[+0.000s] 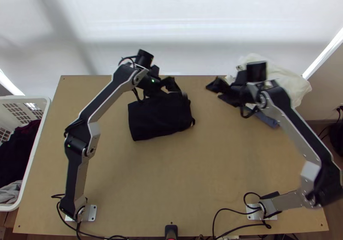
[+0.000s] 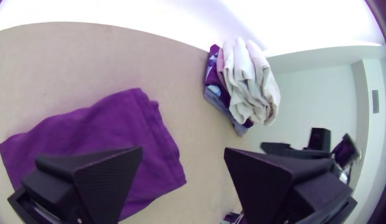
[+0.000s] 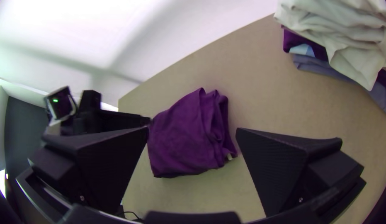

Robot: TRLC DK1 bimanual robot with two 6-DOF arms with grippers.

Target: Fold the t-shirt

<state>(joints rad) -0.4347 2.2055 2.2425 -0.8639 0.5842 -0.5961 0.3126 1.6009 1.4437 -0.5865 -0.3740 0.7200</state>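
The dark t-shirt point(image 1: 158, 118) lies folded into a compact, roughly rectangular bundle left of the table's middle. At its far edge, in the top view, is my left gripper point(image 1: 165, 85); in the left wrist view the left gripper point(image 2: 183, 151) stands open, with the purple-looking shirt point(image 2: 130, 132) below and beside one finger. My right gripper point(image 1: 219, 90) is to the right of the shirt, apart from it. Seen from its own wrist, the right gripper point(image 3: 192, 130) is open with nothing held, and the shirt point(image 3: 184, 137) shows beyond its fingers, layered edges along one side.
At the table's far right corner a pile of white cloth point(image 1: 285, 79) lies over blue and dark folded cloth point(image 1: 268, 118), close to the right arm. A white basket point(image 1: 36, 154) with clothes stands at the left edge. Bare wooden table point(image 1: 171, 175) spreads in front of the shirt.
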